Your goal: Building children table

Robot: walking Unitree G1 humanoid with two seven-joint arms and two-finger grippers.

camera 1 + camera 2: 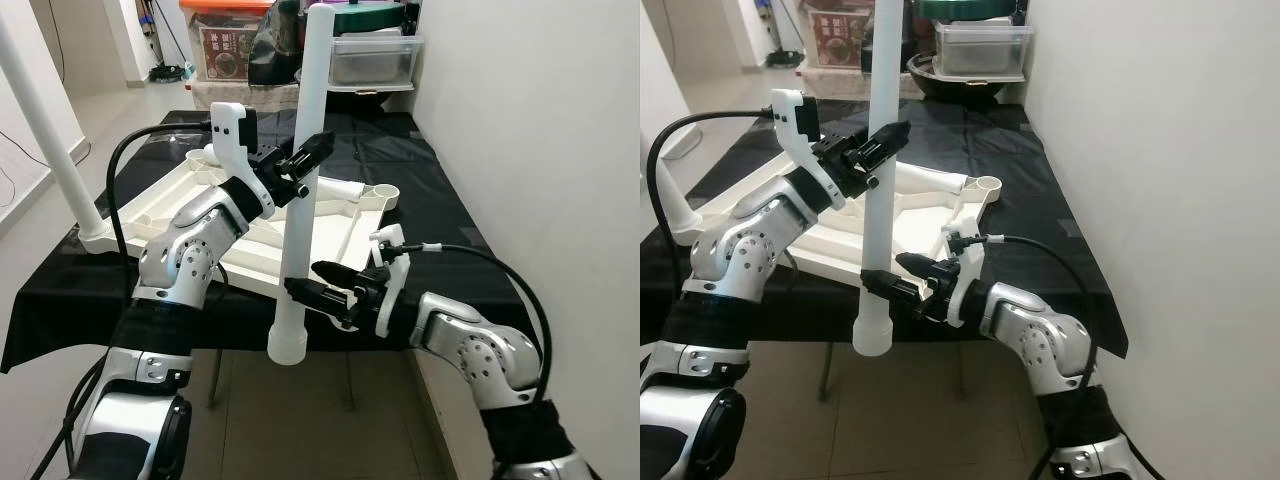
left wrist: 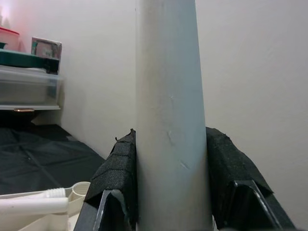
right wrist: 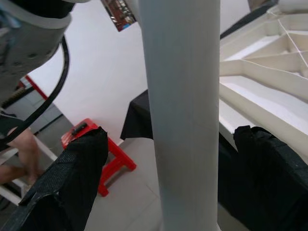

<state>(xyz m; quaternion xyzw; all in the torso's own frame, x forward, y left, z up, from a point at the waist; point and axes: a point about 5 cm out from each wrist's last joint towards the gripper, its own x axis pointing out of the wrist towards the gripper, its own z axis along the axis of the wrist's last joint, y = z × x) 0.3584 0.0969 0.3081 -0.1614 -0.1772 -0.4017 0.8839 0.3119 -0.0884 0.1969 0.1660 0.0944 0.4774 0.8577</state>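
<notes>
1. While the white table leg [image 1: 300,200] stands upright at the desk's [image 1: 440,190] front edge, we clamp our left hand [image 1: 300,165] on its middle.
2. Our right hand [image 1: 318,285] spreads around it lower, fingers apart.
3. The upturned tabletop [image 1: 340,215] lies on the desk behind.

Upright white table leg [image 3: 185,110] between the right hand's [image 3: 159,183] spread black fingers [image 3: 67,178], red stool [image 3: 103,154] behind it.

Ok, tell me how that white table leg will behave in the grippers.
The white table leg looks like rigid, probably hollow plastic, so likely light. Its smooth round surface might slip or twist in the left gripper. Laid down, it would probably roll.
</notes>
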